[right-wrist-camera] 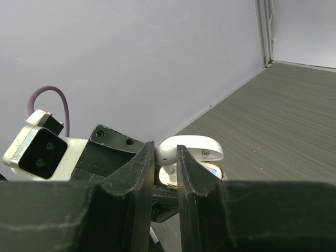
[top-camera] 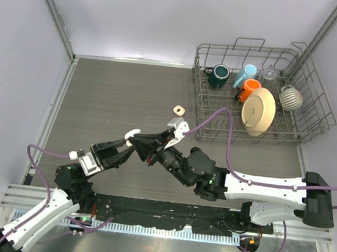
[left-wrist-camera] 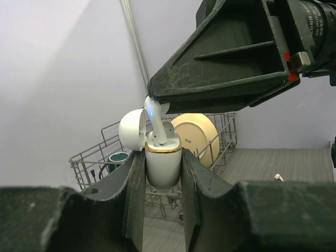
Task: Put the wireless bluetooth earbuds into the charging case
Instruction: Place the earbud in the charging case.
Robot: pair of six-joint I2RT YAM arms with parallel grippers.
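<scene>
In mid-air, left end effector (left-wrist-camera: 163, 157) pinching case (left-wrist-camera: 163, 169), right end effector (right-wrist-camera: 166, 153) pinching half-hidden earbud (left-wrist-camera: 157, 126)

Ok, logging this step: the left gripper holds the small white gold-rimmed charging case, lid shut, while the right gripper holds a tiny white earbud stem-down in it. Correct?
No: the lid is open, as the left wrist view shows. The rest stands: left gripper on the white gold-rimmed charging case, right gripper holding the white earbud stem-down in it.

Pale lavender walls (top-camera: 139, 12) box in a grey wood-grain worktop (top-camera: 117, 95), metal posts (top-camera: 52, 8) in the far corners, soft even light all round
</scene>
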